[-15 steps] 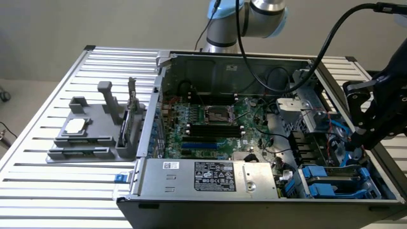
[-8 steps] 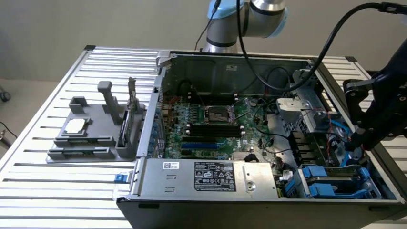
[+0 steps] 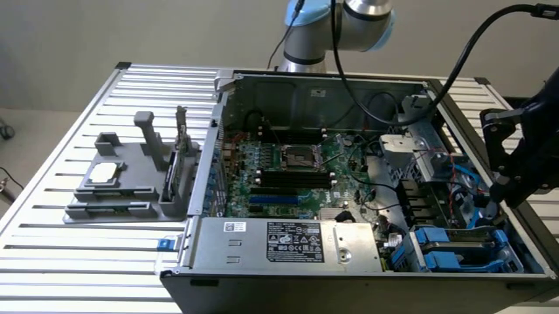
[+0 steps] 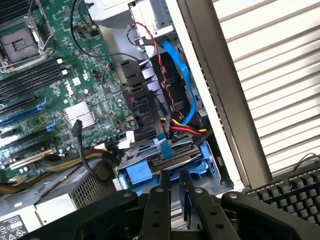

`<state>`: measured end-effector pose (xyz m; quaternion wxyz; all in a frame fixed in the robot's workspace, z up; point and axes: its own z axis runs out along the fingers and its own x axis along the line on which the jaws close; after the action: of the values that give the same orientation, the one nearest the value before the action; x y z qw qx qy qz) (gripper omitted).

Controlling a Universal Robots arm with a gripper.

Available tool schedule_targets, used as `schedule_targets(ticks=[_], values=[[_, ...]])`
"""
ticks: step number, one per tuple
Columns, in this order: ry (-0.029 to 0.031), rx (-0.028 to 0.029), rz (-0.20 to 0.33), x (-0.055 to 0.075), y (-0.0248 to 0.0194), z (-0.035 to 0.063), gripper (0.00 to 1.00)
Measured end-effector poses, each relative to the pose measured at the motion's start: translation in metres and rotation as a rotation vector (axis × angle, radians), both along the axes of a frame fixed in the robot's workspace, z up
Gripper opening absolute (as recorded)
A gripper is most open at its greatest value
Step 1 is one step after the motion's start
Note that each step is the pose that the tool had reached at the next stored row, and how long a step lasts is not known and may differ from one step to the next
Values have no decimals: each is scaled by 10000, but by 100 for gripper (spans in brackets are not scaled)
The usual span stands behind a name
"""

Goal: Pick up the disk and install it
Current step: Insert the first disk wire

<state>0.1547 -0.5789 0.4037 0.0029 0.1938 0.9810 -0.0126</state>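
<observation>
Gripper (image 4: pixel 174 181) hangs over the corner of the open computer case (image 3: pixel 209 163) at the exterior view's right. Its fingers (image 4: pixel 161 200) are drawn narrow, with a slim gap between them and nothing held in it. Just ahead of the tips, low in the drive bay, lies the disk (image 4: pixel 150 150) in its blue carrier. A bundle of red, yellow and black cables (image 4: pixel 172 131) and a blue cable (image 4: pixel 186 85) crowd in above it. From here the connector may be touching the disk's edge; I can't say for sure. I'd judge this as the approach to the pick, with the grasp not yet made. Taking it calls for wider fingers, a descent past the cables, and a square hold on the carrier's sides.
</observation>
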Motion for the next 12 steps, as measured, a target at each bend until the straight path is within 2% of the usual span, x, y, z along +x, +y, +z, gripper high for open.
schedule_targets(ticks=[8, 12], values=[[26, -9, -151, 94, -10, -1, 22], [26, -13, -467, 96, -13, -24, 22]])
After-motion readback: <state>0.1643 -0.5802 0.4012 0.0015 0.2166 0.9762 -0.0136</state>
